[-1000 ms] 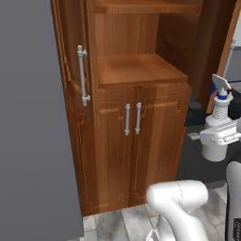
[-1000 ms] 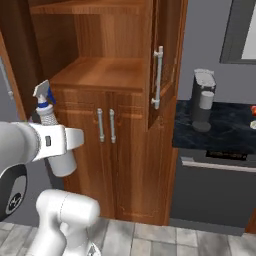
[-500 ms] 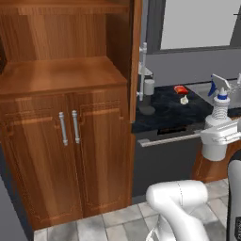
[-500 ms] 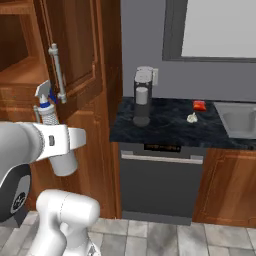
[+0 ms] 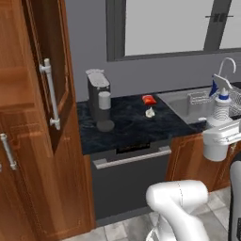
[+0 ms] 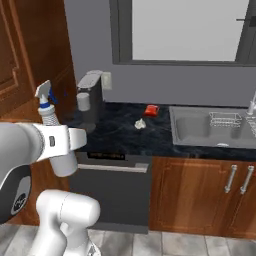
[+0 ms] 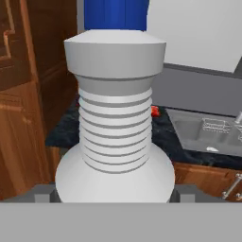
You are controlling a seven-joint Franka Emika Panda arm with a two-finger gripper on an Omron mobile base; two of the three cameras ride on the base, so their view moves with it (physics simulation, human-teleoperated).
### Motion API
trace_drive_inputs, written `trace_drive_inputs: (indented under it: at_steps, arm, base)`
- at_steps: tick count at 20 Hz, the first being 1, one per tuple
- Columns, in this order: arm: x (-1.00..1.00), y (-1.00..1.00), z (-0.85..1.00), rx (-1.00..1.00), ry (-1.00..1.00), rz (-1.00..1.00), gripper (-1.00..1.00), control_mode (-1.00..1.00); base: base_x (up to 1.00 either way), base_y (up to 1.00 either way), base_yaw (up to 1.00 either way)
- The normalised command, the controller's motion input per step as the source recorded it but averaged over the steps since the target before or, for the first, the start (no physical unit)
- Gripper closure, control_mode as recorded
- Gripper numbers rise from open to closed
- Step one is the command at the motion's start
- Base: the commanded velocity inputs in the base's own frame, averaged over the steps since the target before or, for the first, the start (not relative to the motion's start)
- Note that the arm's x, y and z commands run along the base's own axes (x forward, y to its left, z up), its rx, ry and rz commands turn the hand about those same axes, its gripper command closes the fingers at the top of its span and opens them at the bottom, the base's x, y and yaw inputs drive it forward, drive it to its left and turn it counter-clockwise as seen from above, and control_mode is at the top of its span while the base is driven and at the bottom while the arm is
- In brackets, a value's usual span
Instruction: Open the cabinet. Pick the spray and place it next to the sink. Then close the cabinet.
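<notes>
Gripping the spray bottle [image 7: 116,127] by its round body, the claw [image 7: 113,196] holds it upright in the air in front of the dark counter [image 5: 127,124]. Beyond it on the counter are a coffee machine [image 5: 100,99] and a small red thing [image 6: 151,110]; the sink [image 6: 210,127] lies to the right. The cabinet door [image 5: 47,70] stands open at the left.
</notes>
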Motion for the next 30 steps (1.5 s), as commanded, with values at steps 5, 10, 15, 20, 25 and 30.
trace_drive_inputs:
  at_steps: [5,10,15,20,25,30]
  arm:
    - [0.00,0.00,0.00,0.00,0.00,0.00,1.00,1.00]
    - [0.00,0.00,0.00,0.00,0.00,0.00,1.00,1.00]
    - [0.00,0.00,0.00,0.00,0.00,0.00,1.00,1.00]
    - [0.54,-0.13,-0.50,0.00,0.00,0.00,1.00,-1.00]
    - [0.94,-0.24,-1.00,0.00,0.03,0.09,1.00,-1.00]
    - [0.95,-0.19,-0.96,0.00,-0.01,0.22,1.00,-1.00]
  base:
    - [0.87,-0.66,-0.01]
    - [0.70,-0.35,0.00]
    - [0.63,-0.15,0.00]
    - [0.13,-0.04,0.00]
    - [0.00,0.00,0.00]
    - [0.00,0.00,0.00]
